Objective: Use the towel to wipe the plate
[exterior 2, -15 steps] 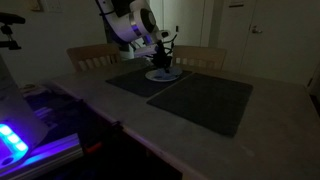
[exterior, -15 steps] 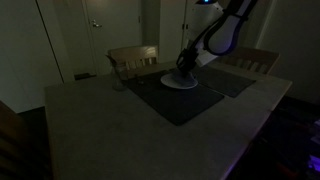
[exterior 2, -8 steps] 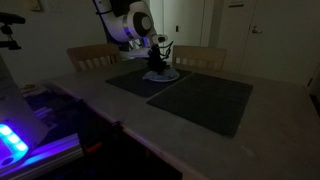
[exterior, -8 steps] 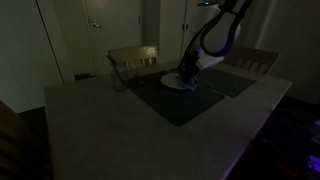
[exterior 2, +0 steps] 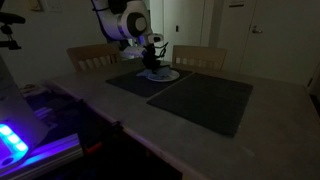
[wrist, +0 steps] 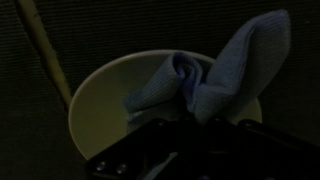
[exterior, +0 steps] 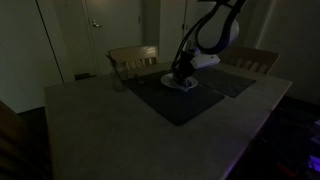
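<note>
A pale round plate [wrist: 100,105] lies on a dark placemat [exterior: 185,100]; it shows in both exterior views [exterior: 181,84] [exterior 2: 160,74]. A blue towel [wrist: 205,75] lies bunched on the plate, one corner sticking up past the rim. My gripper [wrist: 190,125] is dark at the bottom of the wrist view, shut on the towel and pressing it onto the plate. In both exterior views the gripper [exterior: 180,74] [exterior 2: 151,66] stands over the plate, hiding part of the towel.
A second dark placemat [exterior 2: 200,100] lies beside the first on the grey table [exterior: 100,125]. Wooden chairs [exterior: 133,60] [exterior 2: 198,56] stand at the far edge. The room is dim. A lit device [exterior 2: 15,140] sits beside the table.
My gripper has slid with the towel across the plate, toward the left in both exterior views, and the arm has leaned with it.
</note>
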Available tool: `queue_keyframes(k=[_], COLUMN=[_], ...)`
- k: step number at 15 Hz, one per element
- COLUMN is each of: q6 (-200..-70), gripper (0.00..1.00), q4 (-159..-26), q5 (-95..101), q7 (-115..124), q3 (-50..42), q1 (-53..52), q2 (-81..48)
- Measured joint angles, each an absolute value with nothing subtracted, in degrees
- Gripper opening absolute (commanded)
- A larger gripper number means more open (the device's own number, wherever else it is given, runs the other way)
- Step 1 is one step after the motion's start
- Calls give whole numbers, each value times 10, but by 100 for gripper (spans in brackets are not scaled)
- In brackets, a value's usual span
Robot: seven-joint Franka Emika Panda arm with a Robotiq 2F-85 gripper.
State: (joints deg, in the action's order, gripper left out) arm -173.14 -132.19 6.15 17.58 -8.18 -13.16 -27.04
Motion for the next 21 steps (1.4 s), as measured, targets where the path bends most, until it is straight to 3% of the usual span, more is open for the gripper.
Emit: queue_keyframes(k=[10,21], q6=[-1818,-1844], gripper=[2,2], q4=[-1317,-1278], q5=[2,-5], q7=[171,89], q3=[-58,-38], q1=[-131,-53], q2=[-296,-329])
